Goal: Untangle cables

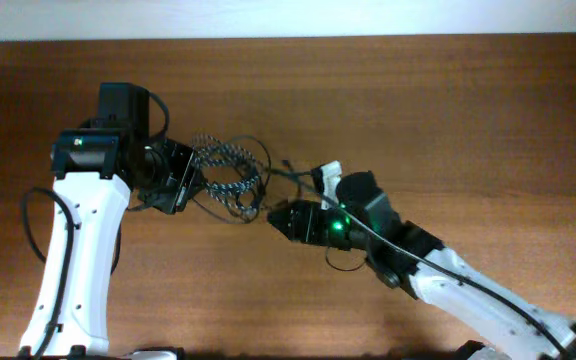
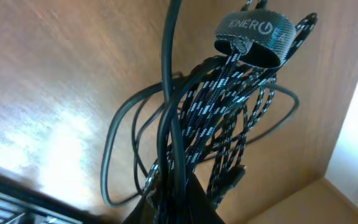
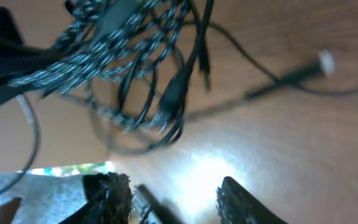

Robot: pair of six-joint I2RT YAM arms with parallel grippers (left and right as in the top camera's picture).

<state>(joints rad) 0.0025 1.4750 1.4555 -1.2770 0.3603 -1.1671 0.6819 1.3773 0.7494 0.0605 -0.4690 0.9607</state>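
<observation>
Wooden table, cable heap sits left of centre between the two arms. Speckled braided cord is bunched in loops, with thin black cords threaded through and around it. Left gripper is clamped on the speckled braided cord at the near end of the bundle; some black strands run into the same pinch. Bundle looks raised off the wood in the left wrist view, can't be sure. Grey strap wraps the far end of the speckled loops, not undone. Right gripper has jaws apart with nothing clearly between them, well above the wood just beside the heap's right edge. One black cord runs out rightward to a white plug end, which lies apart from the knot, near the right arm.

Progress: early, my read. That one lead is partly drawn out; the rest is a single clump, black cords crossing the braid in several places. Left to do: pull each black cord free, separate the braid, lay them apart.
</observation>
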